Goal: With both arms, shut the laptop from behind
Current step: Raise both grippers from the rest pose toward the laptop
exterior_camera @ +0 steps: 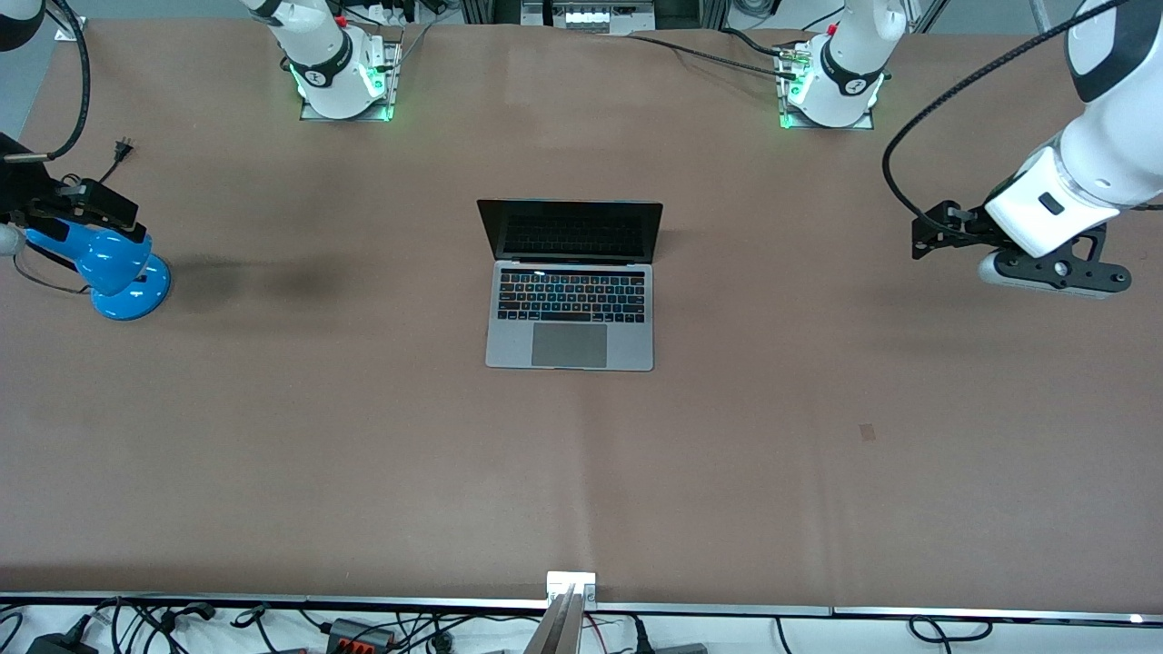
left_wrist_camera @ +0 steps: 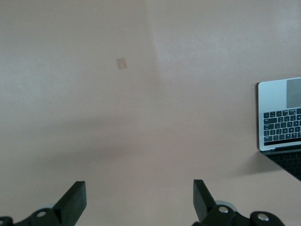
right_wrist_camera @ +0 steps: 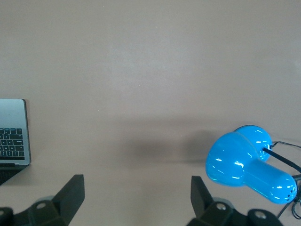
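Observation:
The silver-grey laptop point(exterior_camera: 571, 309) stands open in the middle of the table, its dark screen upright and facing the front camera. My left gripper point(exterior_camera: 929, 238) is open and empty above the bare table toward the left arm's end, well apart from the laptop. Its wrist view point(left_wrist_camera: 139, 195) shows a corner of the laptop point(left_wrist_camera: 282, 115). My right gripper point(exterior_camera: 107, 207) is open and empty over the blue lamp toward the right arm's end. Its wrist view point(right_wrist_camera: 136, 193) shows the laptop's edge point(right_wrist_camera: 11, 132).
A blue desk lamp point(exterior_camera: 118, 272) stands at the right arm's end of the table and also shows in the right wrist view point(right_wrist_camera: 244, 165). A small tape mark point(exterior_camera: 868, 432) lies on the brown table cover. The arm bases point(exterior_camera: 341, 73) stand along the table's back edge.

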